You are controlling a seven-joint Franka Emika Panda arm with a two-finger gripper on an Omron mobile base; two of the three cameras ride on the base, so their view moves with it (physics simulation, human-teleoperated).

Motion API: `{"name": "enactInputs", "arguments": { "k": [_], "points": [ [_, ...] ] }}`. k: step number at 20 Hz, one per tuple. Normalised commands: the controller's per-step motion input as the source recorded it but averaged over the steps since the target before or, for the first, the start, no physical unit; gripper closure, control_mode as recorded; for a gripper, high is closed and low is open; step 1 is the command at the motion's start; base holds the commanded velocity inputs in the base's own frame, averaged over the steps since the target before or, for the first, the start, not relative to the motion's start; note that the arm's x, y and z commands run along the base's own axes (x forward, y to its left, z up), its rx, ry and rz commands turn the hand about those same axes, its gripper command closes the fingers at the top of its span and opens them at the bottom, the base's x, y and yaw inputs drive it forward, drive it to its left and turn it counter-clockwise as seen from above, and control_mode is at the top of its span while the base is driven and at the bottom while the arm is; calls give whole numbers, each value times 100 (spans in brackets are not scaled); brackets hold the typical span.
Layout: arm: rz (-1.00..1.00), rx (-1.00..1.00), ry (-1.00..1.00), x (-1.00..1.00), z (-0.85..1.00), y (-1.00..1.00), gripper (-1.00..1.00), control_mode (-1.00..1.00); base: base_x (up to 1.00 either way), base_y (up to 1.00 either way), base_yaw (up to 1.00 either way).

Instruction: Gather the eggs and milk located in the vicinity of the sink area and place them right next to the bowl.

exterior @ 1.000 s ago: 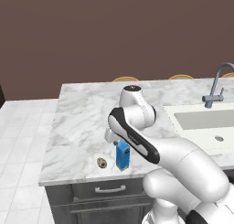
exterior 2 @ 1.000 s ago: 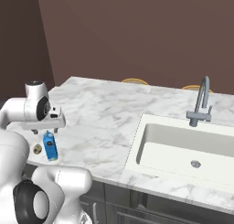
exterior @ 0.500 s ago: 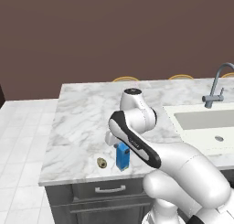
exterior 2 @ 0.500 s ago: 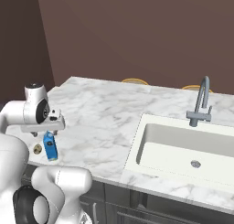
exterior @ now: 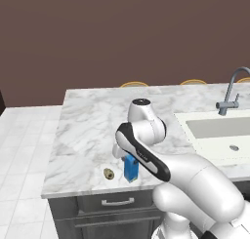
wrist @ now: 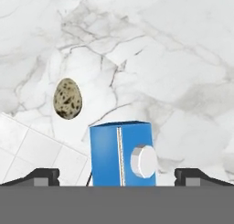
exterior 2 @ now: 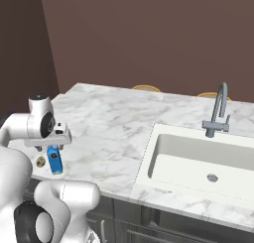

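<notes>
**Open hand hanging over the milk carton at the desk's front edge**

The white arm is reaching down over the near left part of the marble desk [exterior: 93, 121], and its hand [wrist: 117, 175] is hanging just above the blue milk carton [exterior: 130, 168]. In the hand view the two dark fingertips [wrist: 43, 175] are standing wide apart, one on each side of the carton, with clear gaps between them and its blue walls; the hand is spread and is gripping nothing.

The milk carton [wrist: 121, 155] is standing upright on the desk, close to the front edge, and its white round cap is showing on the top face. From the right base view the same carton [exterior 2: 54, 159] is sitting directly under the hand's pale body.

The egg [exterior: 109, 173], a small speckled tan thing, is lying on the desk just beside the carton, on its left as seen from the left base view, apart from it and not touching. In the hand view the egg [wrist: 67, 98] is resting beyond the carton, near the desk's edge, with pale floor tiles below.

The sink [exterior 2: 198, 160], with its tall grey faucet [exterior 2: 217, 113], is lying well apart from the carton, over on the right side of the desk.
</notes>
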Motion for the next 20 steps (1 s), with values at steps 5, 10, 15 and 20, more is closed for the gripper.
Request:
{"name": "enactInputs", "arguments": {
  "k": [5, 10, 15, 20],
  "points": [
    [0, 0, 0, 0, -16, 0, -100, -100, 0, 0, 0],
    [0, 0, 0, 4, -15, 0, -100, -100, 0, 0, 0],
    [0, 0, 0, 13, -9, 0, -100, -100, 0, 0, 0],
    [0, 0, 0, 11, 0, 0, -100, -100, 0, 0, 0]
  ]
}}
